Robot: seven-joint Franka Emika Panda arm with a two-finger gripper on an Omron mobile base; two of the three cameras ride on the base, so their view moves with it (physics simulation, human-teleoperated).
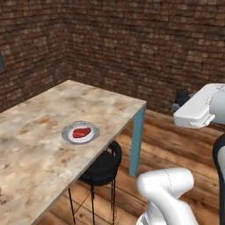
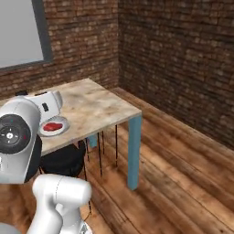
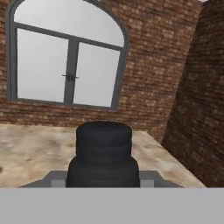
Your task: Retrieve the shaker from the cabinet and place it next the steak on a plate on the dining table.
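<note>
Beige marbled stone is topping the table (image 1: 39,132), which is standing on teal legs against the brick walls. Near its middle the plate (image 1: 80,132) is sitting with the red steak (image 1: 81,132) lying flat on it. A black stool (image 1: 102,168) is tucked under the table's edge, over the wooden floor (image 2: 183,173). The black shaker (image 3: 104,154) is sitting upright right in front of the hand camera, between the grey parts of the gripper (image 3: 104,181), apparently gripped there, though the fingertips themselves are hiding behind it. Beyond it, an arched window (image 3: 65,57) is glowing pale in the brick wall.
</note>
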